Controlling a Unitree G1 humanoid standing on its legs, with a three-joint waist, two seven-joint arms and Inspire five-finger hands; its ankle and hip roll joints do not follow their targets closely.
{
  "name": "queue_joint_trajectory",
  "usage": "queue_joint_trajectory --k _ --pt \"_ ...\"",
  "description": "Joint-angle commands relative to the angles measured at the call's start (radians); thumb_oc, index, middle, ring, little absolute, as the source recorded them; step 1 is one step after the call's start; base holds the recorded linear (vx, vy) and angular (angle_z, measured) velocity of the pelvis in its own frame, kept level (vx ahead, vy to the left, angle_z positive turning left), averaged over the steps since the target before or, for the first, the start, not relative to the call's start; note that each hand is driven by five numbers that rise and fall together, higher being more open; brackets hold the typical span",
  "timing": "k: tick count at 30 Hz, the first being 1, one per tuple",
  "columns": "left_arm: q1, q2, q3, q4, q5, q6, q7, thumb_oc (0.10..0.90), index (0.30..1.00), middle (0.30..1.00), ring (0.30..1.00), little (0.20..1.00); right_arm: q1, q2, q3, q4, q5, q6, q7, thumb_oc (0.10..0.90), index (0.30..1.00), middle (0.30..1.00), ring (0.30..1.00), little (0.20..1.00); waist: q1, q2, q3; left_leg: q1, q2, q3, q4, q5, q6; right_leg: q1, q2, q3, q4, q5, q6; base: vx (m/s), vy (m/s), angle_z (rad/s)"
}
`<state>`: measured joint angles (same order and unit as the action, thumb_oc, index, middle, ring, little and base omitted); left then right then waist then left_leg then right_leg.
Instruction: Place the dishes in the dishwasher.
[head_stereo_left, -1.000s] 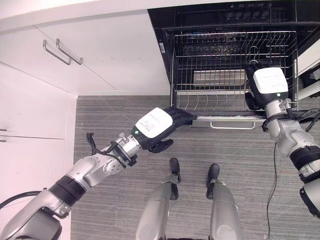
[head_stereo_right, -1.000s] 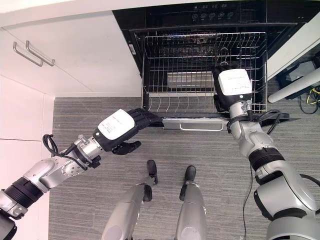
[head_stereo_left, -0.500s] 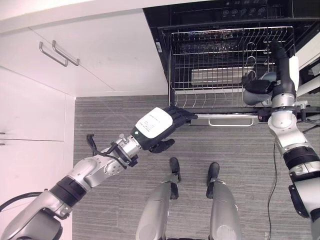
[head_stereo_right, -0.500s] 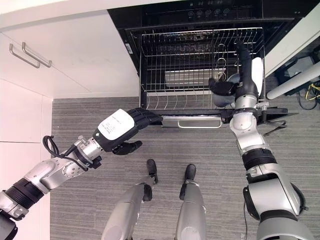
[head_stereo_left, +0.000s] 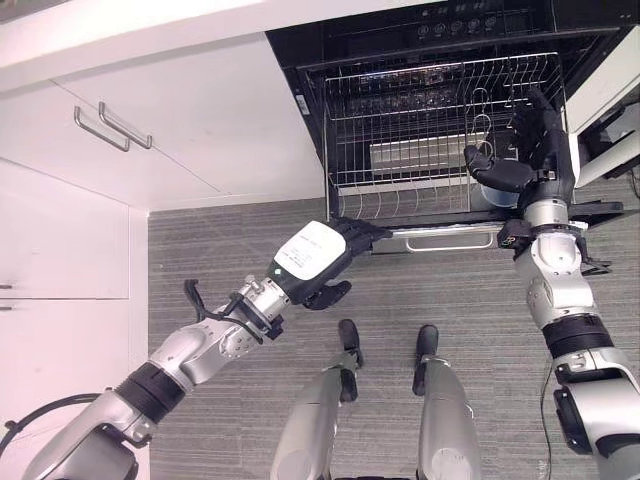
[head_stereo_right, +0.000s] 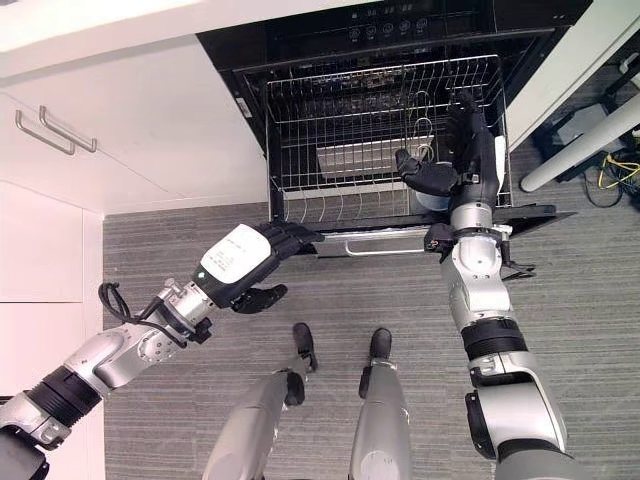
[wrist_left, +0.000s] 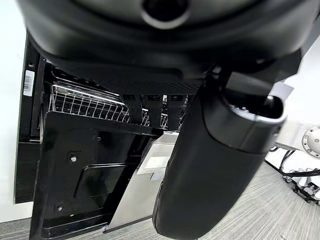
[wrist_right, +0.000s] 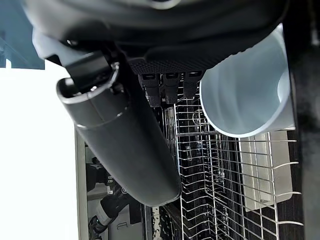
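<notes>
The pale cup (wrist_right: 250, 95) sits in the wire rack (head_stereo_left: 420, 130) at 3 o'clock, by the right hand (head_stereo_left: 535, 140), fingers open. Left hand (head_stereo_left: 318, 250), fingers straight, holds the door; a bump could tip the cup

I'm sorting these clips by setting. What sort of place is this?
Most likely a home-style kitchen: an open dishwasher with its wire rack pulled out, white cabinets with bar handles beside it, and a pale cup by the right robot hand at the rack.
</notes>
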<state>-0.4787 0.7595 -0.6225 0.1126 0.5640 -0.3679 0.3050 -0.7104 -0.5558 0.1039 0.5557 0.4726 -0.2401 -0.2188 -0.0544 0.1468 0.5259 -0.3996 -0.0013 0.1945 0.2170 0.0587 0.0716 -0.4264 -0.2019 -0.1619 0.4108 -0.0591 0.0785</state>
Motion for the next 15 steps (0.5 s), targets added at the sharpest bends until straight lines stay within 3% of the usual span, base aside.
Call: queue_joint_trajectory --k 1,10,15 --pt "-0.004 -0.081 0.055 -0.113 0.012 -0.038 0.057 0.800 0.900 0.900 0.900 0.900 -0.018 -0.055 -0.038 -0.146 -0.038 -0.070 -0.009 0.800 0.900 0.900 0.900 0.900 -0.036 0.079 -0.006 0.047 0.053 -0.023 0.083 -0.163 -0.080 0.027 0.029 0.051 0.000 -0.083 0.010 0.00 0.019 -0.07" --pt "0.059 -0.097 0.101 -0.126 0.039 -0.041 0.041 0.800 0.900 0.900 0.900 0.900 0.053 -0.067 -0.029 -0.376 -0.368 -0.079 -0.202 0.800 0.900 0.900 0.900 0.900 -0.052 0.059 -0.006 0.117 0.059 -0.022 0.083 -0.180 -0.080 0.105 0.033 0.033 -0.015 -0.092 0.007 0.00 0.005 -0.01" --pt "0.113 -0.102 0.117 -0.124 0.055 -0.046 0.043 0.800 0.900 0.900 0.900 0.900 0.107 -0.081 -0.030 -0.417 -0.471 -0.111 -0.284 0.800 0.900 0.900 0.900 0.900 -0.052 0.046 -0.039 0.156 0.073 -0.026 0.083 -0.193 -0.084 0.168 0.042 0.017 -0.048 -0.097 -0.001 0.03 -0.018 0.03"
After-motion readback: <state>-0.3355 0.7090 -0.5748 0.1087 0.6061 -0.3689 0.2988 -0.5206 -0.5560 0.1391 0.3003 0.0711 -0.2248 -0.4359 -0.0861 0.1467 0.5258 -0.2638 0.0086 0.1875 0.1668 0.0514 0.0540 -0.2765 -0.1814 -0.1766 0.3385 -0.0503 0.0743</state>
